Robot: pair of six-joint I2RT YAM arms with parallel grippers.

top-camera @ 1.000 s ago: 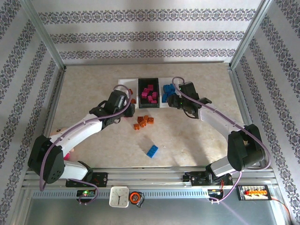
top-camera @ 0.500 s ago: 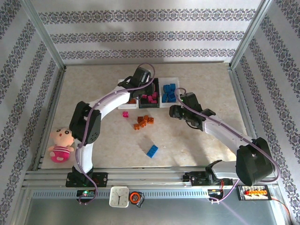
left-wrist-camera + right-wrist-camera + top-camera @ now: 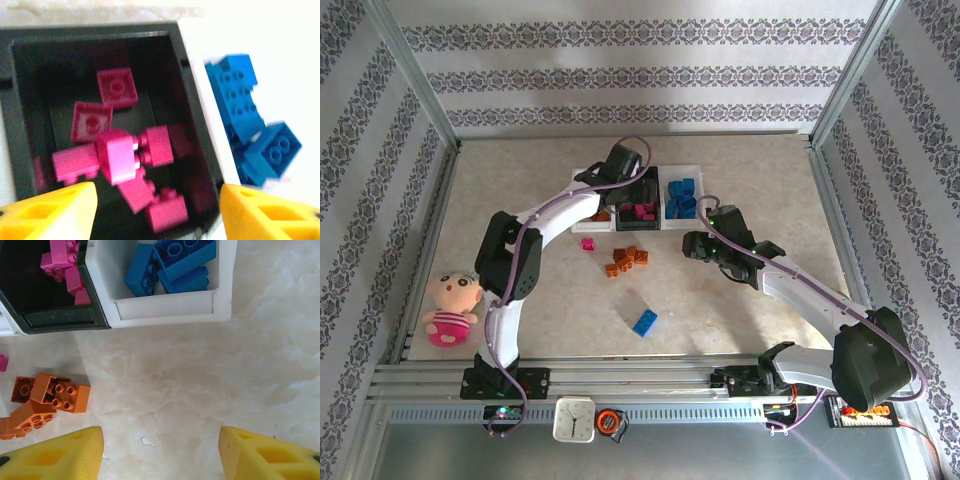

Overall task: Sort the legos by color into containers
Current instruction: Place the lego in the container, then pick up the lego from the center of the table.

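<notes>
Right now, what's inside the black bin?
Several pink bricks, loosely piled on the black bin floor. From above, the left gripper hides part of its far end.

open table (image 3: 510,180) left of bins (image 3: 682,226), orange bricks (image 3: 626,260) cluttering their front

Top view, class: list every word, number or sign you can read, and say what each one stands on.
No text can be read.
Clock: dial marks too small to read.
Tape measure: any label is too small and blurred to read.
</notes>
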